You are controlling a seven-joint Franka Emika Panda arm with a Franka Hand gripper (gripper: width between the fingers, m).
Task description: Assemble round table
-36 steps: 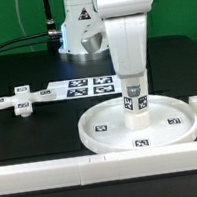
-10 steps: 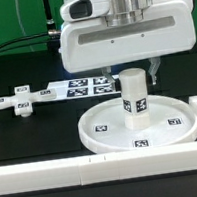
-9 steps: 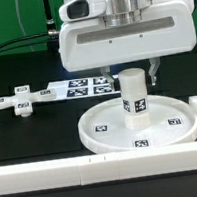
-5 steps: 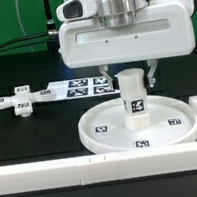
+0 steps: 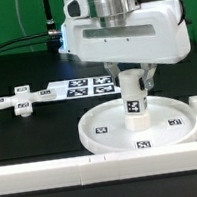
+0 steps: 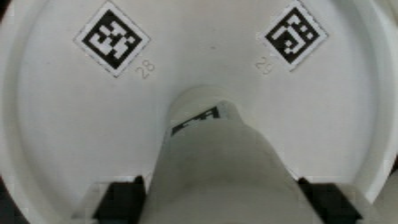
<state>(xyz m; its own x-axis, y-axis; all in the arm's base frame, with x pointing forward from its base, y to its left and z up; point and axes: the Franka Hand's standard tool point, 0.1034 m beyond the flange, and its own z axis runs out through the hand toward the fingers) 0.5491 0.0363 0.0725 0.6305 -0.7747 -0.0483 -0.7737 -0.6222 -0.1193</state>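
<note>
Gripper clasps smooth white cylinder leg upright on rimmed round disc.

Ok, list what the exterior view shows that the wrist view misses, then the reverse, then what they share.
Exterior only: the cross-shaped foot and marker board toward its left, plus the white border blocks. Wrist only: the small numbers beside the markers on the round disc. Both: the gripper around the upright cylinder leg standing on the round disc.
</note>
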